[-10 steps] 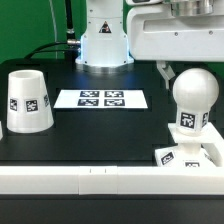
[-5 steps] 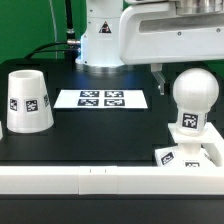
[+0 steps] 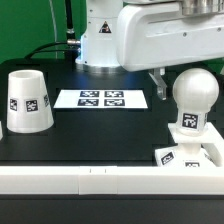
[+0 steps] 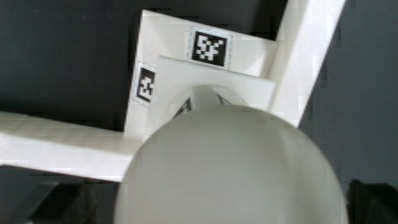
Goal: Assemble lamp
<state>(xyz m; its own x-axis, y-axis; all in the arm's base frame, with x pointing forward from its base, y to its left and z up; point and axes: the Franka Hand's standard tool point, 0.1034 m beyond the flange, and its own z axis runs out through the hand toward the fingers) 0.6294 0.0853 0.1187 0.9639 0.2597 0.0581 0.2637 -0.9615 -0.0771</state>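
Note:
The white ball-shaped bulb (image 3: 194, 94) stands upright on the flat square base (image 3: 170, 157) at the exterior view's right. A tag shows on the bulb's neck. My gripper (image 3: 180, 84) is open and hangs over the bulb. One pale grey finger (image 3: 158, 84) shows to the exterior view's left of the ball, apart from it; the other finger is hidden. In the wrist view the bulb (image 4: 222, 165) fills the space between my gripper's (image 4: 217, 208) jaws, with the tagged base (image 4: 222, 60) below it. The tapered shade (image 3: 27, 100) stands apart at the exterior view's left.
The marker board (image 3: 102, 99) lies flat in the middle of the black table. A white rail (image 3: 90, 181) runs along the table's front edge. The arm's white pedestal (image 3: 103, 40) stands behind the marker board.
My gripper has moved toward the exterior view's left beside the bulb. The bulb, base and shade have not moved.

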